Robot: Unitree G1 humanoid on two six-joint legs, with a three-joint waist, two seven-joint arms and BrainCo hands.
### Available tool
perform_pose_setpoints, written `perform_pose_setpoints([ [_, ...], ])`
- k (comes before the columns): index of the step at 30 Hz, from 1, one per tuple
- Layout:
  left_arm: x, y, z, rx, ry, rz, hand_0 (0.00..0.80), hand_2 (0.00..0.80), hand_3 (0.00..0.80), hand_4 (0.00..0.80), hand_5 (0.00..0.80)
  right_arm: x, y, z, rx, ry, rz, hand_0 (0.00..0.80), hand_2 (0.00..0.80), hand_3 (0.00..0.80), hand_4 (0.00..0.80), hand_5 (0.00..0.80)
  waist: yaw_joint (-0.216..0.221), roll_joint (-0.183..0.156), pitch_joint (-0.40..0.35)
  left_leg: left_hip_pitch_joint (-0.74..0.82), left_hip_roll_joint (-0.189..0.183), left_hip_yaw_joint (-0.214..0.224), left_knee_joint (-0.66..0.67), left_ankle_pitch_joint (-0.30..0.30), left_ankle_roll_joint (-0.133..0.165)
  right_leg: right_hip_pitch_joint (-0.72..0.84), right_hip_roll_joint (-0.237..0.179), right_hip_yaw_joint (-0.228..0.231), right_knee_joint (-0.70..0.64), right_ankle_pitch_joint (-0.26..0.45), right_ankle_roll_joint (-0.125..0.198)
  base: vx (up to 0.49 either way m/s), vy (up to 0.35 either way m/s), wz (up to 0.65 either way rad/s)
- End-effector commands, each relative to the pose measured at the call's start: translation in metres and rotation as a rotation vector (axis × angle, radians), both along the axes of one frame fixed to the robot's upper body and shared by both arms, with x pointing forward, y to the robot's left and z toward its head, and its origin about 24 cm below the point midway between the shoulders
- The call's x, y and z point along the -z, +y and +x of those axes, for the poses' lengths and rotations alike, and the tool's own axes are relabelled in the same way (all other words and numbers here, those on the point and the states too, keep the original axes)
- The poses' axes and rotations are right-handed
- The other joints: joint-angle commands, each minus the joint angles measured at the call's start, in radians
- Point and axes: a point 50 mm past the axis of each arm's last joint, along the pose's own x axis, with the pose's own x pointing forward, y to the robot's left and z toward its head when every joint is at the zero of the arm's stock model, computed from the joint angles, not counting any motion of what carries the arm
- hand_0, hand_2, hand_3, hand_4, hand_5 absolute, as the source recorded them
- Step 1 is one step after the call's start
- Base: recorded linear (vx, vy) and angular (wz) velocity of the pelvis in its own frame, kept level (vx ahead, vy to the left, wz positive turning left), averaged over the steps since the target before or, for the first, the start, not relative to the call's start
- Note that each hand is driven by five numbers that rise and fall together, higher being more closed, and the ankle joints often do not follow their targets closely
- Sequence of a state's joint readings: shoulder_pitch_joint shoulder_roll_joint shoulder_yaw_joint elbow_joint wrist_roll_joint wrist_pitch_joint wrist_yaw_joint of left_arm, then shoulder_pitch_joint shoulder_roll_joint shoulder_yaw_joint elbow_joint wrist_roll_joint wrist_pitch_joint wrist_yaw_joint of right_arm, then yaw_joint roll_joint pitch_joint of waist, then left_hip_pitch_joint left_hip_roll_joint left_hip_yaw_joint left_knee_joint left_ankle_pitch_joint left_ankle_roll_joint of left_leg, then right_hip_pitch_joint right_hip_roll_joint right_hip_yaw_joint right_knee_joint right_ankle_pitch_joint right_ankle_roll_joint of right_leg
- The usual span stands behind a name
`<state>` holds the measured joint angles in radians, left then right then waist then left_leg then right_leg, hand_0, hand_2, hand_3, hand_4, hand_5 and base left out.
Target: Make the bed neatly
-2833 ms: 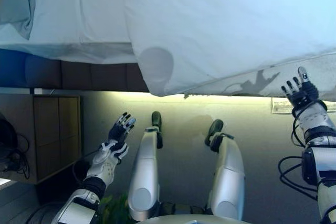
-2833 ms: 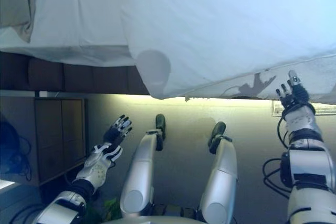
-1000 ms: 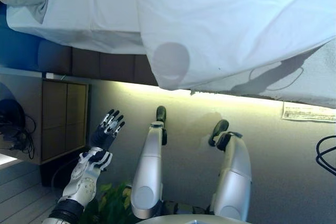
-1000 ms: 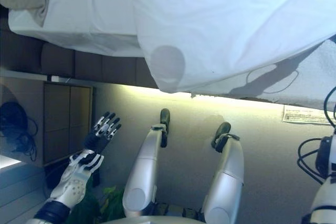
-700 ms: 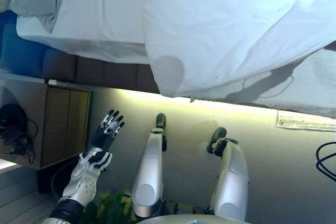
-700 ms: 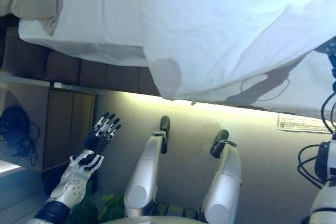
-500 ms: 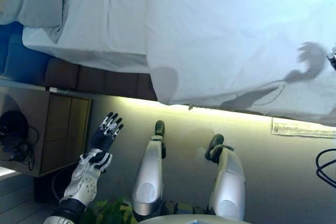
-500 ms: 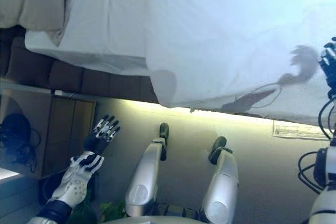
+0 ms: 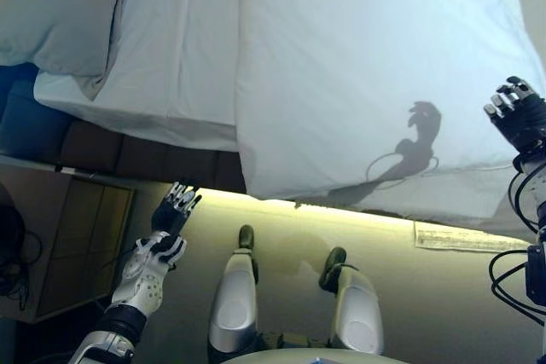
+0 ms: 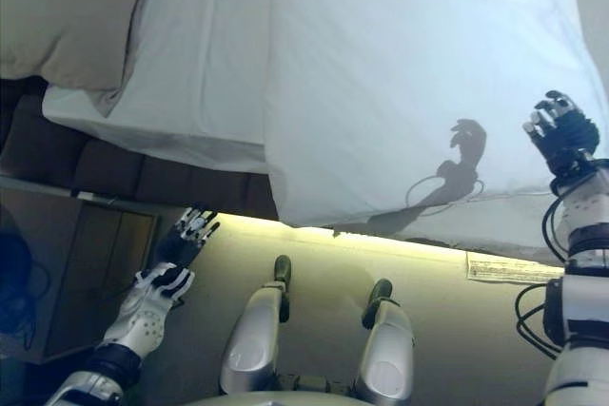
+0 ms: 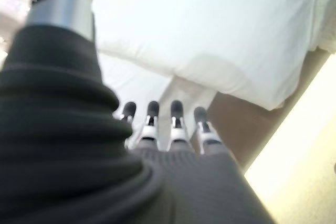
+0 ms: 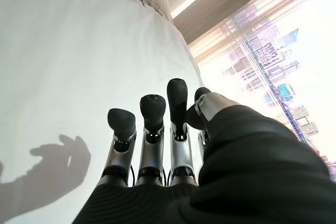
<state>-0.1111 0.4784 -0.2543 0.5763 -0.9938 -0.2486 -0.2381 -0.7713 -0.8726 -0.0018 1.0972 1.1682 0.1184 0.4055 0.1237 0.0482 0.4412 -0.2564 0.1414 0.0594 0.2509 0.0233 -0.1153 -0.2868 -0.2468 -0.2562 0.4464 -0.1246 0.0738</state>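
A white duvet covers most of the bed and hangs over its near edge. Left of it lies the bare white sheet, with a pillow at the far left. My right hand is nearly closed and empty, raised over the duvet's right near edge; its curled fingers show above the cloth in the right wrist view. My left hand is open and empty, low at the left, below the mattress edge and apart from the bed. Its fingers point toward the sheet.
A dark brown bed base runs under the mattress. A wooden cabinet stands at the lower left. A white paper lies on the floor by the bed at the right. A window with a city view shows beyond the bed.
My right hand has risen from below the duvet's edge, out of view for a while, to over the duvet at the right. The camera has tilted toward the bed. My left hand has risen too but is still low.
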Motion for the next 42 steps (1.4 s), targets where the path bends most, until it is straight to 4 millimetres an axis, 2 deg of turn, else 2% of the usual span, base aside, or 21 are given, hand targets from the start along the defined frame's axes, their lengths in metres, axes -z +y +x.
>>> perform_pose_setpoints([
  [1,0.004,-0.002,-0.003,-0.001,-0.002,0.021,0.0,0.0,0.0,0.0,0.0,0.008,0.002,-0.001,0.028,0.029,0.0,0.8,0.8,0.8,0.8,0.8,-0.005,-0.029,-0.055,-0.011,0.047,0.007,0.058,-0.004,0.006,0.05,-0.003,0.023,-0.076,0.074,0.005,0.038,-0.007,-0.01],
  [2,0.004,-0.002,-0.003,-0.001,-0.002,0.021,0.0,0.0,0.0,0.0,0.0,0.008,0.002,-0.001,0.028,0.029,0.0,0.8,0.8,0.8,0.8,0.8,-0.005,-0.029,-0.055,-0.011,0.047,0.007,0.059,-0.004,0.006,0.05,-0.003,0.023,-0.076,0.074,0.005,0.033,-0.006,0.0],
  [3,0.003,-0.001,-0.002,-0.003,-0.007,0.022,0.0,0.0,0.0,0.0,0.0,0.011,0.001,-0.002,0.041,0.056,0.022,0.493,0.493,0.493,0.493,0.493,-0.006,-0.028,-0.053,-0.013,0.048,0.007,0.064,-0.006,0.006,0.049,-0.004,0.024,-0.074,0.073,0.005,0.0,0.0,0.0],
  [4,0.001,0.001,0.001,-0.007,-0.012,0.025,0.0,0.0,0.0,0.0,0.0,0.022,-0.002,-0.005,0.076,0.118,0.048,0.0,0.0,0.0,0.0,0.0,-0.008,-0.026,-0.046,-0.021,0.049,0.007,0.079,-0.011,0.005,0.041,-0.007,0.028,-0.063,0.074,0.007,0.0,0.0,0.0],
  [12,0.0,0.006,0.007,-0.037,-0.002,0.024,0.0,0.0,0.0,0.0,0.0,0.075,0.002,-0.017,0.235,0.374,0.208,0.0,0.0,0.0,0.0,0.0,-0.012,-0.018,-0.029,-0.008,0.045,0.0,0.042,0.006,0.006,0.05,-0.009,0.049,-0.094,0.095,0.022,0.021,-0.038,-0.05],
  [15,0.013,0.013,-0.007,-0.097,0.055,-0.02,0.0,0.0,0.0,0.0,0.0,0.104,0.006,-0.031,0.295,0.498,0.271,0.0,0.0,0.0,0.0,0.0,-0.023,-0.031,-0.043,0.003,0.062,0.001,0.106,-0.013,-0.006,0.078,-0.004,0.066,-0.107,0.084,0.006,0.132,-0.055,-0.04],
  [17,0.029,0.011,-0.022,-0.117,0.109,-0.054,0.0,0.0,0.0,0.0,0.0,0.121,0.008,-0.042,0.3,0.562,0.292,0.0,0.0,0.0,0.0,0.0,-0.021,-0.032,-0.044,-0.031,0.062,-0.047,0.225,0.066,-0.033,0.112,0.001,0.073,-0.127,0.09,-0.013,0.265,0.073,-0.11],
  [18,0.039,0.009,-0.033,-0.118,0.142,-0.063,0.0,0.0,0.0,0.0,0.0,0.129,0.009,-0.048,0.312,0.583,0.312,0.0,0.0,0.0,0.0,0.0,-0.015,-0.031,-0.047,-0.058,0.04,-0.078,0.255,0.097,-0.031,0.138,0.003,0.083,-0.146,0.097,-0.02,0.346,0.149,-0.19],
  [20,0.05,0.008,-0.046,-0.122,0.176,-0.076,0.0,0.0,0.0,0.0,0.0,0.138,0.013,-0.051,0.326,0.613,0.323,0.0,0.0,0.0,0.0,0.0,-0.005,-0.019,-0.056,-0.056,0.008,-0.078,0.177,0.099,-0.022,0.185,0.012,0.095,-0.177,0.094,-0.008,0.333,0.203,-0.32],
  [21,0.051,0.007,-0.046,-0.12,0.17,-0.082,0.0,0.0,0.0,0.0,0.0,0.138,0.015,-0.049,0.33,0.619,0.328,0.0,0.0,0.0,0.0,0.0,0.001,-0.009,-0.057,-0.048,-0.003,-0.062,0.095,0.111,-0.019,0.2,0.02,0.096,-0.186,0.089,0.002,0.253,0.241,-0.3],
  [22,0.047,0.005,-0.039,-0.107,0.139,-0.092,0.0,0.0,0.0,0.0,0.0,0.136,0.015,-0.046,0.352,0.613,0.348,0.0,0.0,0.0,0.0,0.0,0.013,0.009,-0.051,-0.05,-0.014,-0.025,-0.063,0.144,-0.016,0.228,0.043,0.097,-0.201,0.073,0.012,0.199,0.192,-0.23],
  [23,0.044,0.004,-0.035,-0.1,0.13,-0.089,0.0,0.0,0.0,0.0,0.0,0.138,0.016,-0.046,0.368,0.607,0.354,0.0,0.0,0.0,0.0,0.0,0.013,0.012,-0.048,-0.036,-0.014,-0.021,-0.086,0.133,0.0,0.224,0.052,0.099,-0.201,0.068,0.005,0.19,0.179,-0.18],
  [24,0.039,0.006,-0.028,-0.11,0.115,-0.076,0.0,0.0,0.0,0.0,0.0,0.145,0.021,-0.048,0.376,0.618,0.34,0.0,0.0,0.0,0.0,0.0,0.017,0.004,-0.044,-0.028,-0.04,-0.052,-0.076,0.104,0.018,0.204,0.042,0.117,-0.175,0.059,0.019,0.152,0.125,-0.41],
  [25,0.033,0.007,-0.02,-0.116,0.091,-0.079,0.0,0.0,0.0,0.0,0.0,0.151,0.021,-0.052,0.379,0.623,0.336,0.0,0.0,0.0,0.0,0.0,0.013,-0.003,-0.04,-0.036,-0.063,-0.053,-0.041,0.071,0.034,0.189,0.036,0.131,-0.163,0.059,0.023,0.128,0.13,-0.58],
  [28,0.019,0.007,-0.003,-0.108,0.047,-0.059,0.0,0.0,0.0,0.0,0.0,0.162,0.019,-0.064,0.394,0.636,0.36,0.0,0.0,0.0,0.0,0.0,0.013,-0.02,-0.041,-0.055,-0.08,-0.031,0.03,0.013,0.06,0.194,0.011,0.133,-0.143,0.055,0.028,0.19,0.085,-0.07],
  [30,0.011,0.017,0.0,-0.105,0.031,-0.039,0.0,0.0,0.0,0.0,0.0,0.163,0.018,-0.065,0.409,0.625,0.37,0.0,0.0,0.0,0.0,0.0,0.024,-0.028,-0.042,-0.059,-0.092,-0.026,0.054,-0.005,0.074,0.19,-0.011,0.123,-0.089,0.09,0.033,0.173,0.035,0.05],
  [32,0.003,0.023,0.003,-0.117,0.017,-0.032,0.0,0.0,0.0,0.0,0.0,0.16,0.012,-0.068,0.415,0.621,0.344,0.0,0.0,0.0,0.0,0.0,0.023,-0.015,-0.026,-0.038,-0.078,-0.015,0.087,-0.042,0.097,0.084,-0.061,0.106,0.065,0.155,0.031,0.17,0.032,-0.29],
  [33,0.002,0.023,0.003,-0.123,0.018,-0.034,0.0,0.0,0.0,0.0,0.0,0.158,0.01,-0.068,0.417,0.617,0.33,0.0,0.0,0.0,0.0,0.0,0.024,-0.016,-0.02,-0.039,-0.077,-0.015,0.104,-0.057,0.099,0.053,-0.078,0.111,0.065,0.167,0.031,0.163,-0.059,-0.4],
  [37,-0.011,0.028,0.014,-0.175,-0.024,-0.068,0.0,0.0,0.0,0.0,0.0,0.135,0.008,-0.048,0.417,0.571,0.283,0.0,0.0,0.0,0.0,0.0,-0.009,-0.025,0.028,-0.069,-0.066,-0.031,0.157,-0.114,0.083,-0.045,-0.09,0.16,-0.157,0.288,0.067,0.045,-0.253,-0.21],
  [39,-0.012,0.03,0.014,-0.203,-0.035,-0.089,0.0,0.0,0.0,0.0,0.0,0.134,0.009,-0.047,0.412,0.549,0.256,0.0,0.0,0.0,0.0,0.0,-0.023,-0.03,0.042,-0.111,-0.046,-0.053,0.196,-0.13,0.08,-0.048,-0.055,0.193,-0.177,0.238,0.072,0.062,-0.285,0.06],
  [42,-0.015,0.018,0.017,-0.159,-0.058,-0.107,0.0,0.0,0.0,0.0,0.0,0.124,-0.003,-0.05,0.447,0.498,0.257,0.0,0.0,0.0,0.0,0.0,-0.02,-0.025,0.07,-0.155,-0.029,-0.07,0.2,-0.103,0.053,-0.061,-0.045,0.167,-0.154,0.2,0.08,0.024,-0.238,0.26],
])
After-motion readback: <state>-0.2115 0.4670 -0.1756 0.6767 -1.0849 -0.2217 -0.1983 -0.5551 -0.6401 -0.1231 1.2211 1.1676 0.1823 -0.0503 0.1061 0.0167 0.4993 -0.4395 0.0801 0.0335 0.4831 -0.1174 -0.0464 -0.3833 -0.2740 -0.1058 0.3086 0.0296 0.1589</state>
